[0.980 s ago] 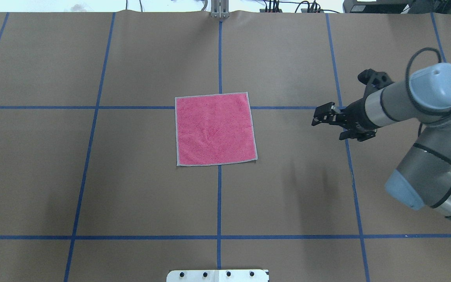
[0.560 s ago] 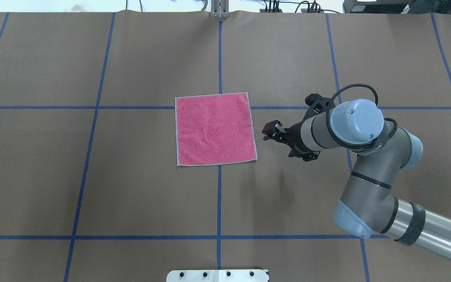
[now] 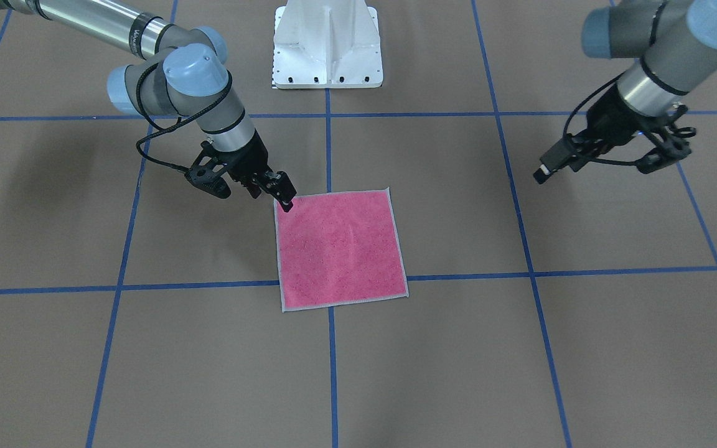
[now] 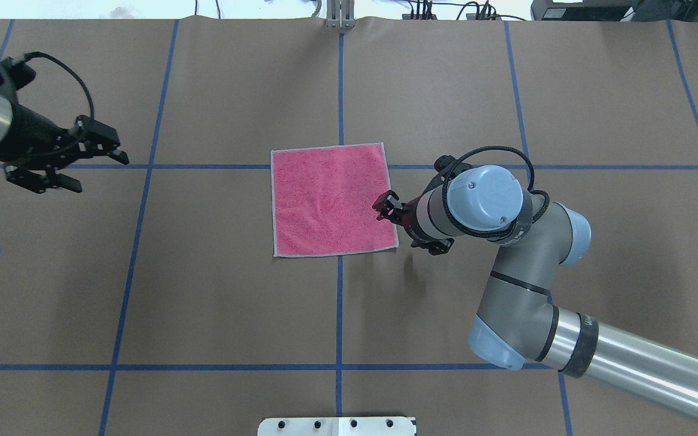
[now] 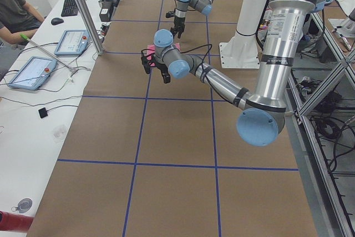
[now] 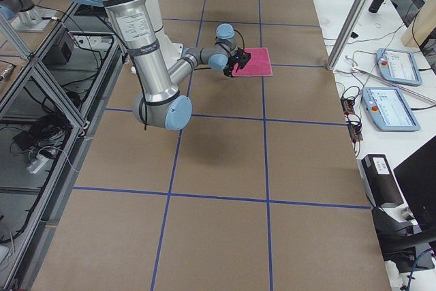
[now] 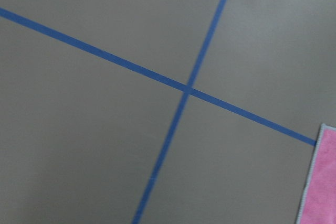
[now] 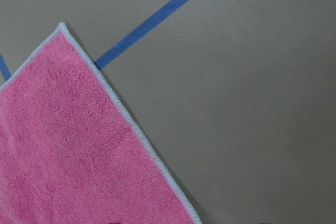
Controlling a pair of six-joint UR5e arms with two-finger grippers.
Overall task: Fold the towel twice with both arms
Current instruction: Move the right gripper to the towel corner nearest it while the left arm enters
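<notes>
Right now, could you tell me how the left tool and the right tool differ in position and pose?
The right tool has one finger at the towel's near-robot corner; the left tool hangs well clear over bare table. The right tool's camera sees a broad towel corner; the left tool's only a sliver. Both are open, holding nothing.

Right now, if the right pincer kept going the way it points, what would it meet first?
Probably the towel, near its right edge. The right pincer slants down over that edge, a little way above the cloth.
</notes>
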